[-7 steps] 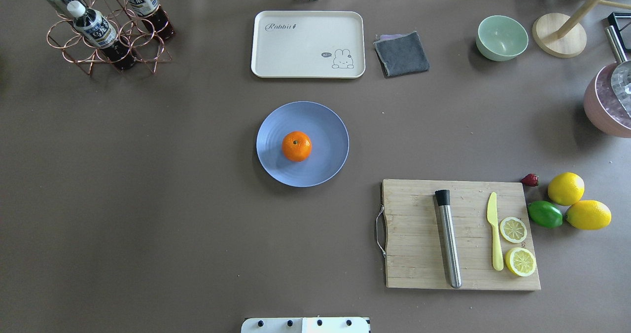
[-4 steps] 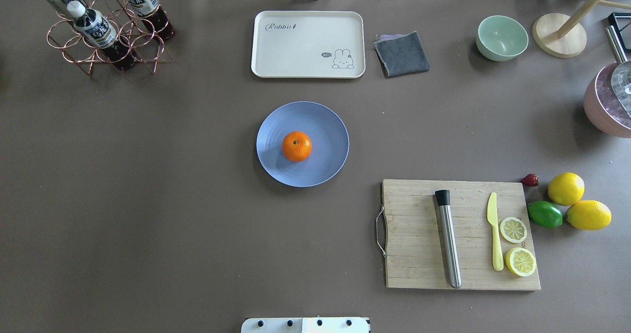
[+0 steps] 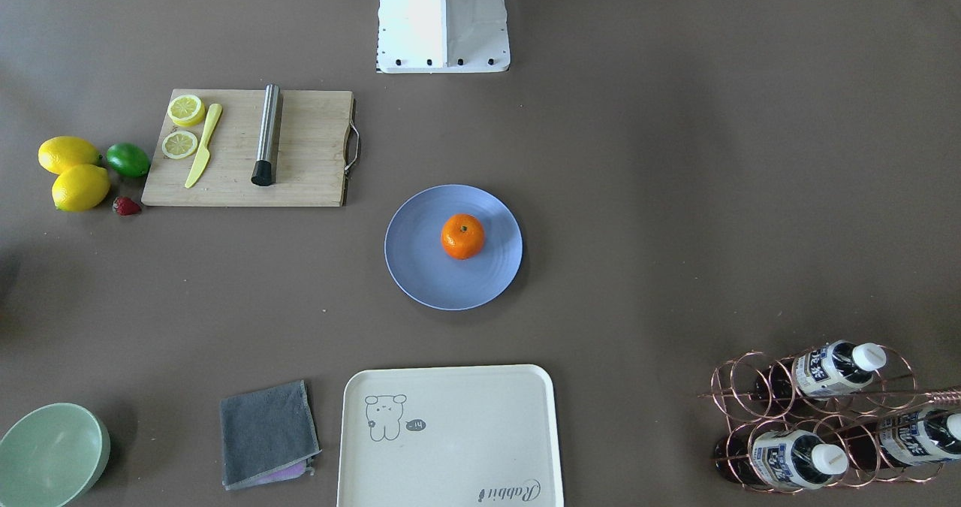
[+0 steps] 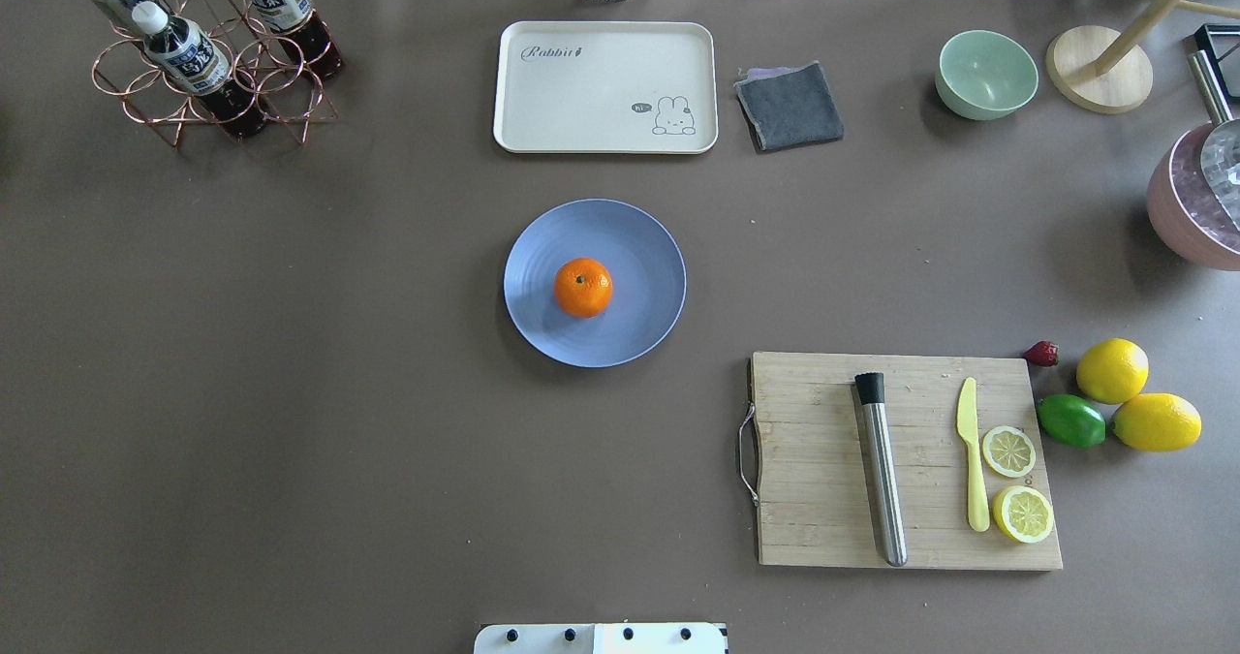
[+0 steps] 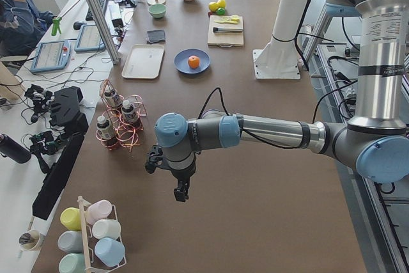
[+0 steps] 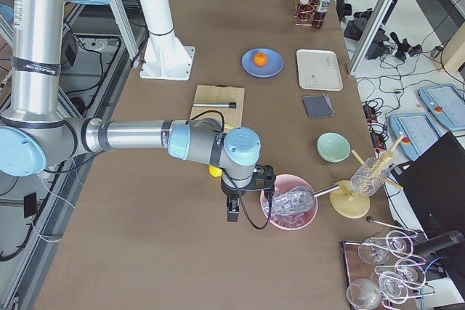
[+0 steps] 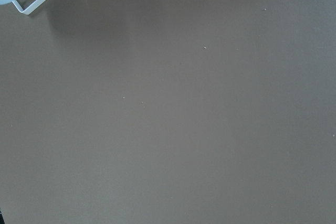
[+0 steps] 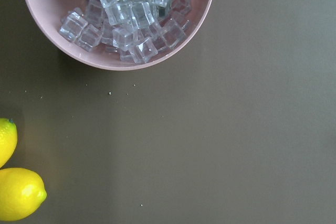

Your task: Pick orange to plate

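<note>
The orange (image 4: pixel 582 287) sits upright, stem dot up, near the middle of the pale-blue plate (image 4: pixel 647 239) at the table's centre. It shows again as the orange (image 3: pixel 462 236) on the plate (image 3: pixel 420 270), and small as the orange (image 5: pixel 193 62) and the orange (image 6: pixel 259 58). My left gripper (image 5: pixel 182 193) hangs over bare table far out on my left, well away from the plate. Beside a pink bowl far to my right is my right gripper (image 6: pixel 232 212). I cannot tell whether either one is open or shut. Neither wrist view shows fingers.
A cream tray (image 4: pixel 604 86), grey cloth (image 4: pixel 790 105) and green bowl (image 4: pixel 986 74) lie behind the plate. The cutting board (image 4: pixel 823 499) with muddler, knife and lemon halves is at front right, with lemons (image 4: pixel 1111 370) and a lime (image 4: pixel 1070 420) beside it. A bottle rack (image 4: pixel 208 63) stands back left, the pink ice bowl (image 8: pixel 47 19) far right.
</note>
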{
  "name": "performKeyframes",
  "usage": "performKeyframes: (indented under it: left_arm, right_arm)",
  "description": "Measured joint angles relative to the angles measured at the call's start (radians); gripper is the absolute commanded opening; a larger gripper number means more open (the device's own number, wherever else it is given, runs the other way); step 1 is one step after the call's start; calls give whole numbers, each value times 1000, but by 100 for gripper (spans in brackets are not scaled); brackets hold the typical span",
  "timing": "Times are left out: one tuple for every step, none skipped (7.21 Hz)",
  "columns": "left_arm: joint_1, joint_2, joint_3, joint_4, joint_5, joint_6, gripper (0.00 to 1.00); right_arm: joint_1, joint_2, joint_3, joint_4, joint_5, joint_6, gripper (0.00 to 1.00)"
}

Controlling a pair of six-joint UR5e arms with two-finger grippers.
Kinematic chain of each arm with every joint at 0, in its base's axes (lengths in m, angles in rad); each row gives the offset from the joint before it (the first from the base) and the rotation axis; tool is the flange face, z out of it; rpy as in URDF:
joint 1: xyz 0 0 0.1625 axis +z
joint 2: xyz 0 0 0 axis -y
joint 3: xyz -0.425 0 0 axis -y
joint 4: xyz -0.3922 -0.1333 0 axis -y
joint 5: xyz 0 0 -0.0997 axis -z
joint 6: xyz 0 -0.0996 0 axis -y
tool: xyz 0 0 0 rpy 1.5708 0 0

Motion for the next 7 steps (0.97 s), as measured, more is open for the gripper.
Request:
performKeyframes:
  left_arm:
    - [0, -1, 0, 0, 0, 0, 98]
    - [0, -2, -1, 0, 0, 0, 98]
    - [0, -2, -1, 0, 0, 0, 98]
    - [0, -3, -2, 0, 0, 0, 98]
    - [0, -3, -4, -1, 0, 0, 98]
    - [0, -4, -6, -1, 0, 1, 98]
    - [0, -4, -6, -1, 0, 1, 98]
  right_arm:
    - [0, -1, -4, 19, 0, 0, 100]
    - [0, -2, -7, 32, 1, 0, 100]
    - [0, -2, -9, 38, 1, 0, 100]
    - [0, -2, -10, 41, 1, 0, 100]
    - [0, -2, -10, 42, 2, -1, 100]
    - [0, -3, -10, 42, 2, -1, 100]
    - [0, -3, -10, 42, 2, -1, 100]
